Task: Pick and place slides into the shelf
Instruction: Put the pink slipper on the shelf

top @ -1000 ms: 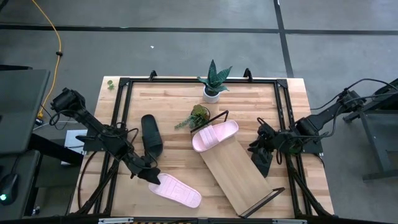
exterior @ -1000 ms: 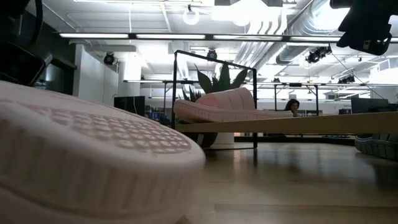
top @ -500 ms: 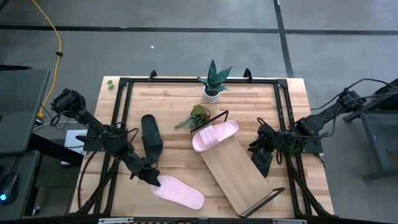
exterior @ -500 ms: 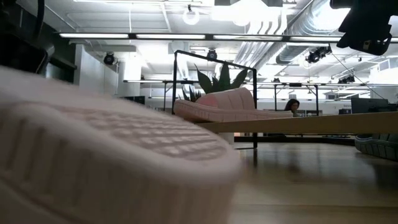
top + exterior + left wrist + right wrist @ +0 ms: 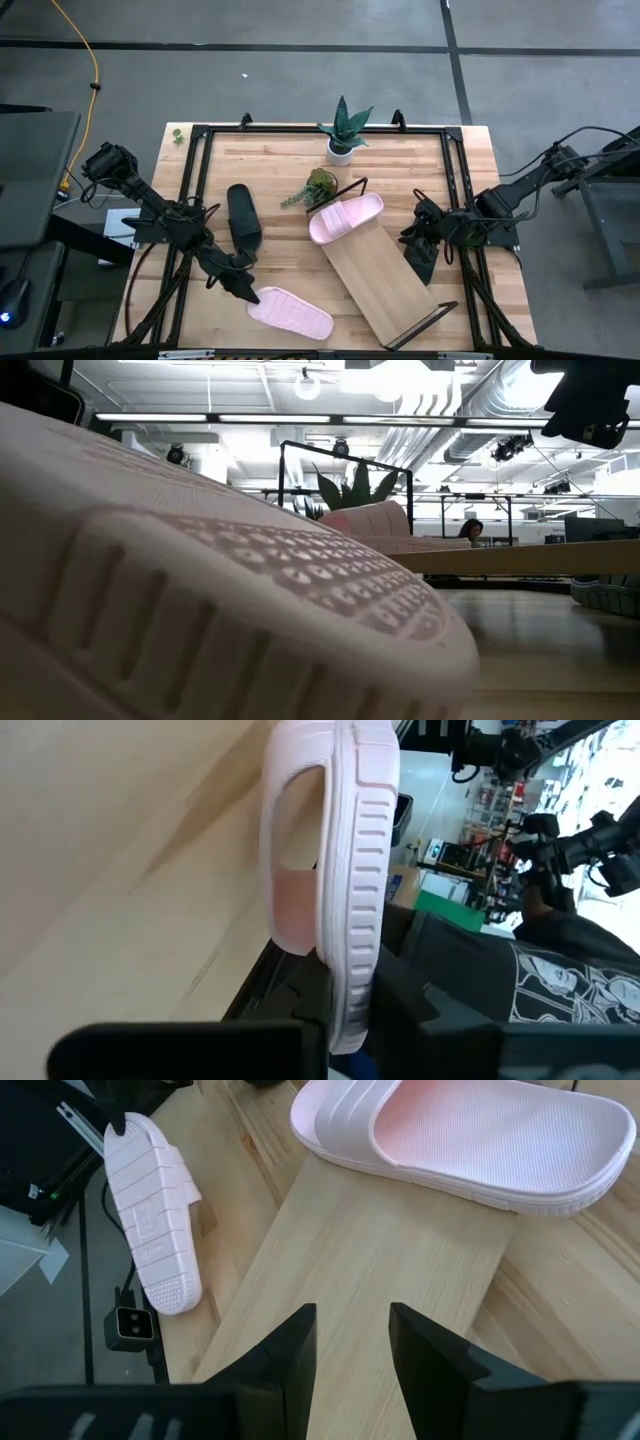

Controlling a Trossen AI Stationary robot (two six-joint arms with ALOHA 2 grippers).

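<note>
Gripping the toe end of a light pink slide point(image 5: 290, 311), the left gripper point(image 5: 243, 291) sits low over the near-left part of the table point(image 5: 280, 180), fingers clenched on the sole's edge. In the left wrist view the slide point(image 5: 335, 880) stands on its side, extending straight out from the fingers, its strap arch open to one side. It looks like light, slightly springy foam with a ribbed edge, so it should carry easily but may flex or swing when held by one end; a grip nearer the strap would likely be steadier. Farther out lies the shelf point(image 5: 378, 270), with a second pink slide point(image 5: 345, 218) on its far end. A black slide point(image 5: 243, 215) lies just beyond the gripper. Across the shelf, the right gripper point(image 5: 352, 1345) waits, released, fingers parted.
</note>
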